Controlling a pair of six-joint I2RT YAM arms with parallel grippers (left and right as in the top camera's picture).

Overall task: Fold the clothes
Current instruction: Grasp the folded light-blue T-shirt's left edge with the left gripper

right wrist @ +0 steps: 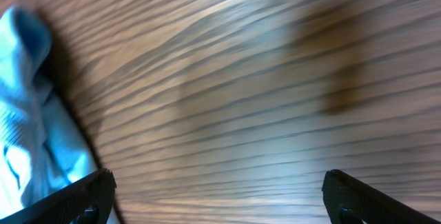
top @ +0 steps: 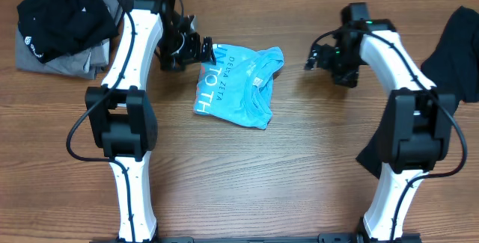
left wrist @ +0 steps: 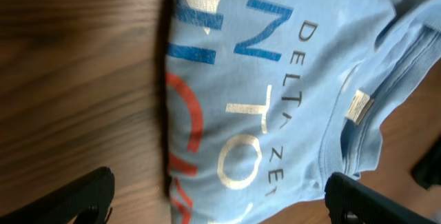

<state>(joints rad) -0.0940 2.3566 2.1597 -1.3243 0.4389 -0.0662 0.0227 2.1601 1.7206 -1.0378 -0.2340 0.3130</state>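
The light sky-blue fabric T-shirt with white lettering and a red mark (top: 236,86) lies at mid-table as a compact, roughly rectangular bundle, collar and label turned up on its right side. On this evidence its folding is judged largely complete, though the collar edge is rumpled. The left gripper (top: 203,48) hovers over the shirt's far left corner. The left wrist view shows its two black fingers (left wrist: 76,196) spread wide, the printed fabric lying below and between them, nothing clamped. That posture suits either letting go or lining up for a further tuck; the views do not settle which. The right gripper (top: 313,57) hangs to the right of the shirt, apart from it, over the bare wood-grain brown table top (right wrist: 275,79). Its fingers likewise stand apart and hold nothing, with only a blue edge of the shirt at the left of its view. A long plain black garment (top: 456,45) lies unfolded at the far right edge and appears to run behind the right arm toward the near side; it is judged the next item awaiting work. At the far left a bunched black garment with a small white logo (top: 67,11) sits on top of a flat grey cloth (top: 56,60), a placement that reads as a stacking corner. Containers: no basket, bin or tray is in view; every garment rests on the table or on another garment.
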